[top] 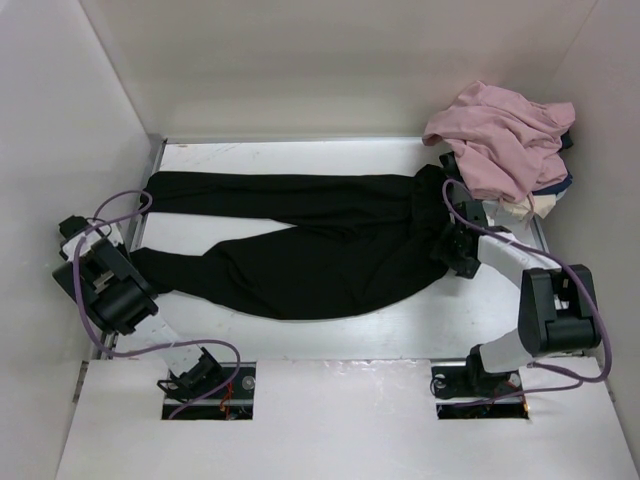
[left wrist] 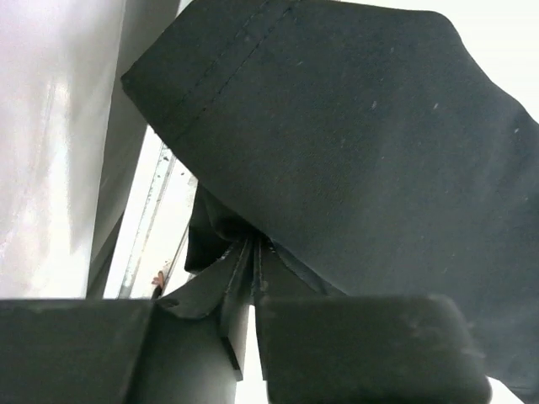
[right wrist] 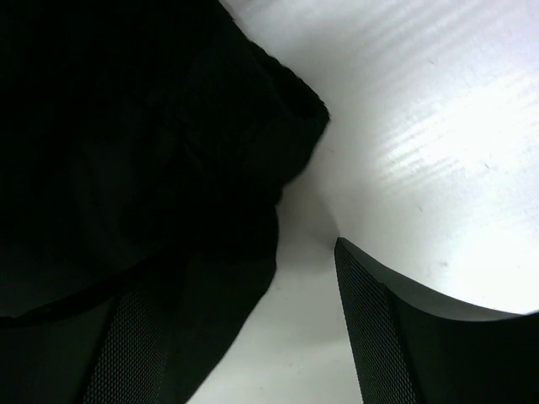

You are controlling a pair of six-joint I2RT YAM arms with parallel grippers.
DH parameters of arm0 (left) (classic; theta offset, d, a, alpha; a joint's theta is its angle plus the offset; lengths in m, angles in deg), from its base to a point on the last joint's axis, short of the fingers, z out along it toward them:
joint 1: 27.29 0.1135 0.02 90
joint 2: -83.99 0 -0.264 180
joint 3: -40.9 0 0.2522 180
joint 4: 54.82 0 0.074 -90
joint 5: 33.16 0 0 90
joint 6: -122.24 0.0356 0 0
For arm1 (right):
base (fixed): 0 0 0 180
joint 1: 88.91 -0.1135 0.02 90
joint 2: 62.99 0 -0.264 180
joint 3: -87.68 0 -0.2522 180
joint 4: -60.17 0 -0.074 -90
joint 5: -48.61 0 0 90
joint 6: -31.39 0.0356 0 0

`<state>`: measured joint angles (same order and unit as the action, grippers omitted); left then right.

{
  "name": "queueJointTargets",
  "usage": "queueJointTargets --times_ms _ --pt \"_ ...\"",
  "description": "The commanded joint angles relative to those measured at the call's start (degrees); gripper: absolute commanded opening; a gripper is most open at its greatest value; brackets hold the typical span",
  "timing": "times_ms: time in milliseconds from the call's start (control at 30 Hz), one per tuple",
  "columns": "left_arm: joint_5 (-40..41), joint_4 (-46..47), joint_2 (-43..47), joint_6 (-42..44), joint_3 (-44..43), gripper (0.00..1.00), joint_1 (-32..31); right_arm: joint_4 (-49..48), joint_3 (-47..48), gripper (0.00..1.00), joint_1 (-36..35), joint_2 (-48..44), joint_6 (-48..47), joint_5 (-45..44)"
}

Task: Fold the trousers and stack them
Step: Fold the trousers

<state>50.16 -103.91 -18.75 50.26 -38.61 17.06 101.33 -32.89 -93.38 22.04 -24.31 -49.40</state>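
The black trousers (top: 300, 250) lie spread across the white table (top: 400, 330), waist to the right and both legs running left. My left gripper (top: 138, 262) is at the hem of the nearer leg. In the left wrist view the left gripper (left wrist: 254, 252) is shut, with a bunched fold of the trousers (left wrist: 354, 126) pinched between its fingertips. My right gripper (top: 452, 245) sits at the waist end. Its jaws stand wide open in the right wrist view, where the right gripper (right wrist: 253, 261) has the edge of the trousers (right wrist: 126, 126) between its fingers, beside the left one, and bare table beside the right finger (right wrist: 370, 337).
A dusty-pink garment (top: 500, 130) is heaped at the back right corner, over navy and cream cloth (top: 545, 195). White walls close in the table on the left, back and right. A metal rail (left wrist: 143, 227) runs along the left table edge.
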Motion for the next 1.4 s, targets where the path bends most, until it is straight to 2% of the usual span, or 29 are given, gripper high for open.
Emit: queueJointTargets --times_ms 0,67,100,200,233,333,467,567,700,867,967,1167,1267,1367 --pt "-0.4 -0.9 4.3 3.1 -2.4 0.00 1.5 -5.7 2.0 0.74 0.0 0.1 0.2 0.5" --pt "0.5 -1.8 6.0 5.4 -2.9 0.00 1.7 -6.6 2.7 0.64 0.0 1.5 0.8 0.8" --pt "1.3 -2.5 7.0 7.0 -3.0 0.00 1.7 -6.7 3.1 0.53 0.0 2.8 1.2 1.2" --pt "4.3 -4.7 10.4 12.6 -2.9 0.00 1.4 -6.0 3.0 0.07 0.1 4.8 1.9 4.0" --pt "5.3 -6.1 11.8 15.0 -3.0 0.00 1.4 -5.3 2.1 0.00 0.2 3.0 2.7 4.2" --pt "8.2 -11.1 16.8 22.9 -4.5 0.00 1.9 1.0 -0.2 0.00 0.3 -9.3 3.7 3.1" --pt "11.2 -16.2 22.4 33.3 -7.4 0.00 5.3 17.3 0.3 0.00 0.2 -28.0 7.2 -1.2" --pt "12.6 -19.5 24.7 38.3 -10.1 0.00 7.2 28.6 1.3 0.00 2.2 -38.1 10.9 -1.2" --pt "13.1 -22.4 24.7 42.9 -15.5 0.00 9.7 40.2 3.5 0.00 3.5 -45.4 12.1 -0.7" --pt "12.7 -25.2 21.1 46.4 -24.8 0.01 12.1 50.5 9.6 0.00 7.1 -49.6 7.6 -6.1" --pt "12.2 -25.2 20.1 46.7 -25.4 0.02 11.2 51.5 11.5 0.00 11.2 -50.3 2.2 -8.0" --pt "12.8 -20.5 18.7 42.6 -21.2 0.03 0.2 44.5 8.3 0.00 16.3 -49.2 -0.6 -2.9" --pt "13.4 -17.7 13.8 39.8 -26.3 0.03 -5.4 36.0 6.7 0.00 16.3 -45.1 -0.6 -1.2" --pt "14.1 -16.0 7.7 37.2 -35.0 0.03 -9.3 25.8 9.0 0.00 16.1 -36.5 0.0 0.1"
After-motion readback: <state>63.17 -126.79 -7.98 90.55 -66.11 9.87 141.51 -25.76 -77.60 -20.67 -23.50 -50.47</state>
